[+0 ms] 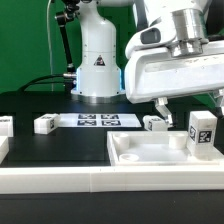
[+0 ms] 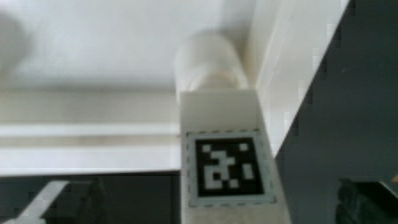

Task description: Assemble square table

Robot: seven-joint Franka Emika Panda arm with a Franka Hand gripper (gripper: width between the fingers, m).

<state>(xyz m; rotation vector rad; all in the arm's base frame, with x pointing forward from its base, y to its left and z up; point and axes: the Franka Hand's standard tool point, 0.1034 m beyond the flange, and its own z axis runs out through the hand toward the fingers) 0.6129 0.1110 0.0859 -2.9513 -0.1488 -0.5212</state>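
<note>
White pincer [image 1: 188,103], jaws wide apart and empty, hangs over an upright tagged leg [image 1: 200,133] at its 6 o'clock. That leg stands on the square table slab [image 1: 140,155], which lies on the black tabletop [image 1: 40,145] at the exterior view's 5 o'clock. A second leg [image 1: 45,124] lies at 9 o'clock.

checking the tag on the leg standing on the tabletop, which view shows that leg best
The wrist view: the leg takes up a strip in the lower middle of the frame, with its tag large and facing the camera, though slightly blurred. The exterior view shows the leg small, upright on the tabletop toward the exterior view's right.
</note>
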